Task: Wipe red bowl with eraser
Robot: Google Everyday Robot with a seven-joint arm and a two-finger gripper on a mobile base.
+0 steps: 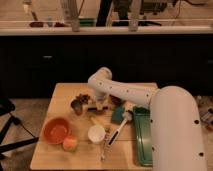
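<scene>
The red bowl (56, 130) sits on the wooden table (65, 92) at the front left, empty. My gripper (98, 106) hangs from the white arm over the middle of the table, right of a small metal cup (77, 106) and well behind and to the right of the bowl. A small dark bar, which looks like the eraser (93, 109), lies right at the gripper's tip. I cannot tell whether it is held.
An orange-yellow ball (70, 144) lies next to the bowl's front right. A white cup (96, 133) stands in the front middle. A teal block (118, 115), a white-handled brush (117, 133) and a green tray (142, 136) are to the right. My white body fills the right side.
</scene>
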